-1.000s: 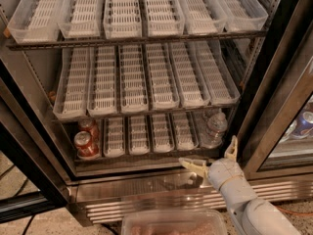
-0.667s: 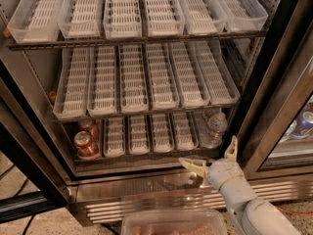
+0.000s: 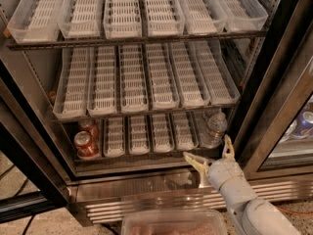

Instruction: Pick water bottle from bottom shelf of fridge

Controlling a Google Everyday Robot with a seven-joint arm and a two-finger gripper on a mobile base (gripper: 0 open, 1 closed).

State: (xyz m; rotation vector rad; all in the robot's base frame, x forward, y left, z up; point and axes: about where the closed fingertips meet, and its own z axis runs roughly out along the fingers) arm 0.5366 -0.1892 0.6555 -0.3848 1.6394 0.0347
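Now your gripper (image 3: 211, 154) hangs just in front of the near edge of the bottom shelf (image 3: 146, 156), at the right end of the fridge (image 3: 161, 192), fingers spread wide and holding nothing. The water bottle (image 3: 215, 129) stands upright in the rightmost lane, just beyond the gripper and a little above it. Reaching in and up should put a finger on each side. The door frame (image 3: 264, 92) crowds the right. The red cans (image 3: 87, 144) sit well apart, far left.
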